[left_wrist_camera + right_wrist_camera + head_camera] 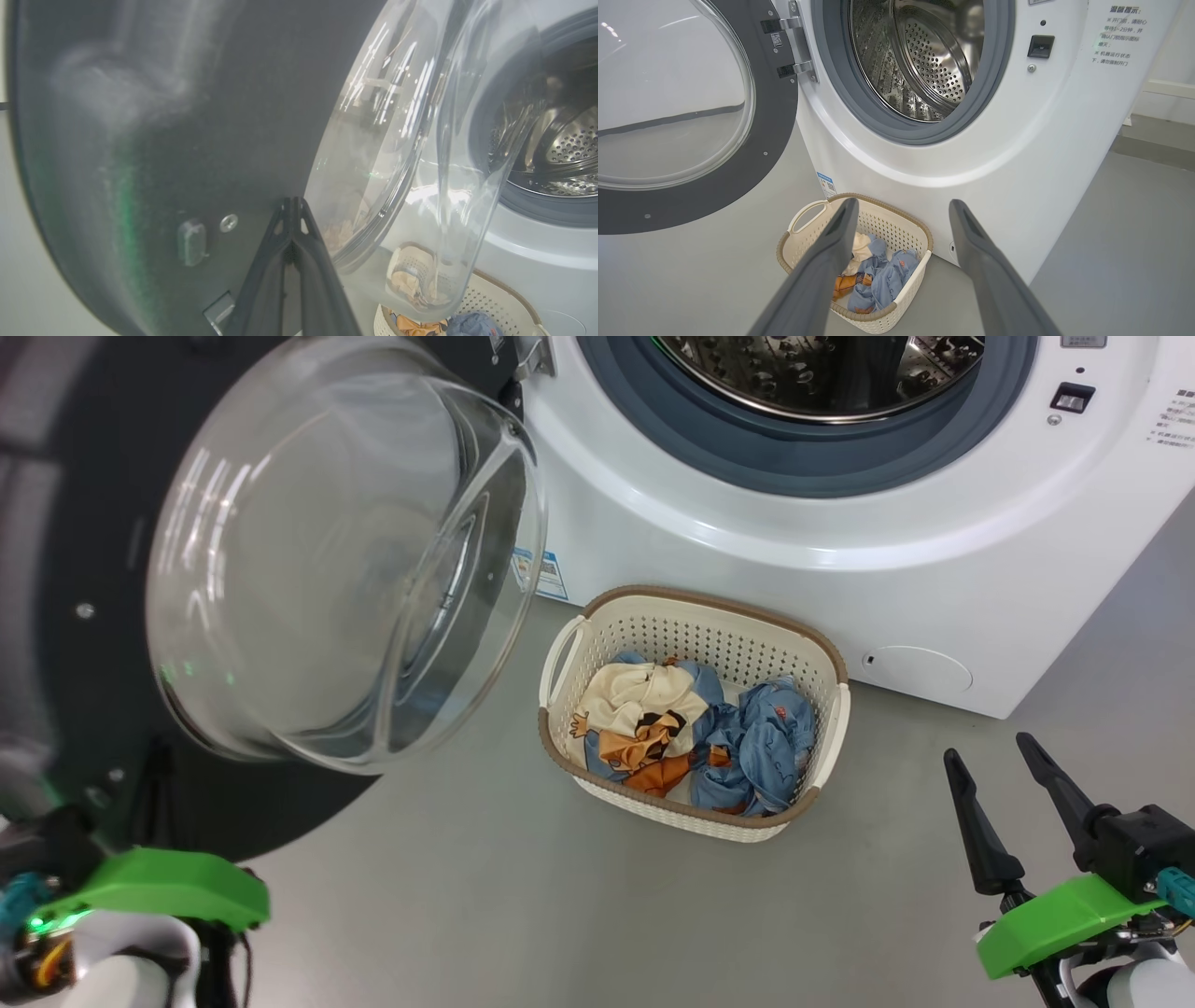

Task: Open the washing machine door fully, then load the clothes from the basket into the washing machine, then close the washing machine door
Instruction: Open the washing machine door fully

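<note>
The washing machine (747, 523) stands with its steel drum (924, 60) exposed. The washing machine door (84, 523) is swung wide to the left, its glass bowl (345, 551) bulging toward me. In front of the machine, on the floor, sits the basket (709, 602), holding the clothes: a cream printed garment (644, 695) and a light blue one (766, 737). My left gripper (292, 203) is shut and empty, its tip at the door's black inner rim (187, 116) beside the glass. My right gripper (988, 747) hangs open and empty, right of the basket, which shows between its fingers (831, 261).
Grey floor (523, 896) spreads around the basket and between my arms. The open door reaches low over the floor at the left. A wall and skirting (1167, 88) lie beyond the machine's right side.
</note>
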{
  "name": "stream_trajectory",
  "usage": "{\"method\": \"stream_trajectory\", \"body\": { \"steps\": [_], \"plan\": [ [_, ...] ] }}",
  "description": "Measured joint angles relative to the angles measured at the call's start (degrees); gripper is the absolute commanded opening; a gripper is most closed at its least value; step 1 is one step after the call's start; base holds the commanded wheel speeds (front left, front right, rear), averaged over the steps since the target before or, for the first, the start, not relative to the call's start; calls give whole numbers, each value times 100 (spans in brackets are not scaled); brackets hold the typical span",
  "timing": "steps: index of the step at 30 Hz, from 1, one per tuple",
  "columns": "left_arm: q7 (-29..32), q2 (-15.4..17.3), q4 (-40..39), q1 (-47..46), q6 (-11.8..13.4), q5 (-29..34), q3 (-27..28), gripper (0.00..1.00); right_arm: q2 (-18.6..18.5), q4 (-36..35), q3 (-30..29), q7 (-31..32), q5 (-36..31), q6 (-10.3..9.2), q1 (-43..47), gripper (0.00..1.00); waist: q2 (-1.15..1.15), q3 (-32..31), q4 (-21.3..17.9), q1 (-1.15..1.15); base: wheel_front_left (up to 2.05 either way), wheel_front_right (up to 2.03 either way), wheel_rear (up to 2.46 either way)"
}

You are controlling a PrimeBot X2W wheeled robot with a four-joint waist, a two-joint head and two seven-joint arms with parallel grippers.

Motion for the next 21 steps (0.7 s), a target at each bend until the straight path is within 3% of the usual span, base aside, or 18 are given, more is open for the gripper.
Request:
{"method": "stream_trajectory", "body": {
  "steps": [5, 21],
  "plan": [
    [-74, -2, 310, -147, -34, -59, 360, 0, -21, -104, 11, 98, -1, 0, 0, 100, 0, 31, -2, 0, 0, 0, 0],
    [-146, -148, 1317, -842, -531, 56, 1415, 0, -235, -310, 109, 336, -7, 0, -151, 100, 0, 287, -145, 0, 0, 0, 0]
  ]
}}
